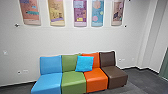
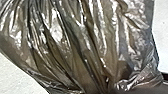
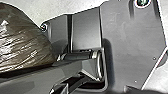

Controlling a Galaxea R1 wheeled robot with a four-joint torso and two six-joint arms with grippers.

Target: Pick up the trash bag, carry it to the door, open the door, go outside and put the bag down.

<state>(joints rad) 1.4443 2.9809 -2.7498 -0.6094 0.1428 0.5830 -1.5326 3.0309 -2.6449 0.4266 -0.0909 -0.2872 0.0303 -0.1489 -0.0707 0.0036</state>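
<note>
The trash bag, dark, shiny and translucent, looms large in the left wrist view. Its creases draw together into a bunch where my left gripper is shut on it. Part of the same brown, wrinkled bag appears in the right wrist view, beside the robot's own dark plate and jointed bar. How my right gripper stands cannot be made out.
Ahead in the head view, blue, green, orange and brown seats stand joined along a white wall, with a blue cushion on them. Colourful panels hang above. Dark floor and a greenish strip lie at right.
</note>
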